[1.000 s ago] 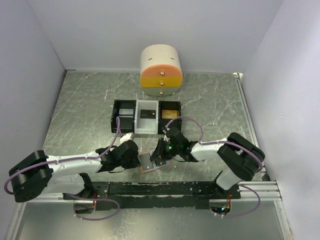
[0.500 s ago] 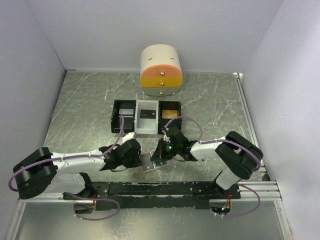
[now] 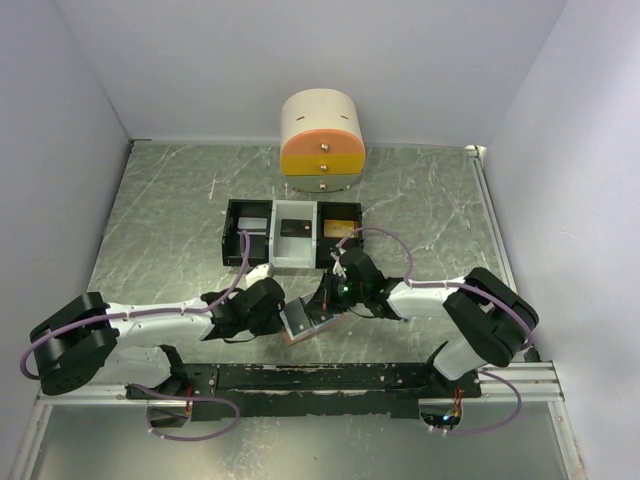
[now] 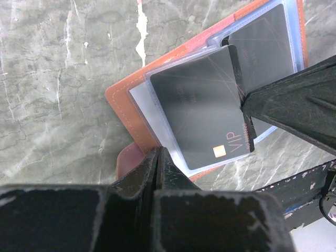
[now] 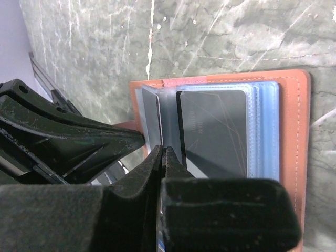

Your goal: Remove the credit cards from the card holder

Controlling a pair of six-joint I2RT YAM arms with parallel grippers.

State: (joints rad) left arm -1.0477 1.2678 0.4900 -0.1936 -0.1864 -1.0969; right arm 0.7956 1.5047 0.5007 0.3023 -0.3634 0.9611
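Left hand (image 4: 158,157): clenched on the near leather edge of the holder (image 4: 123,105), just beside its strap, pinning it down.
Right hand (image 5: 164,153): clamped tight on the free edge of the grey card (image 4: 199,115), opposite your left hand.
Grey card: tilted up from its clear sleeve (image 4: 137,97) and seemingly part-way out, chip and "VIP" mark showing.
Holder: open on the table (image 4: 52,79) between the two arms, near the front edge, blue lining up.
Second card (image 4: 265,47): seated in the farther sleeve, untouched.
Trays (image 3: 228,240): side by side, toward the back of the table.
Step in hand: by the look of it, drawing the first card clear.
Your move: pull straight along the sleeve's mouth, low and flat, away from your left hand, so the card slides rather than bends.
Anchor: hold the left hand firm, or the holder will likely travel with the card.
Watch: whether your right hand pinches card alone or plastic too cannot be told. If the page lifts with the card, stop and regrip farther out on the card.
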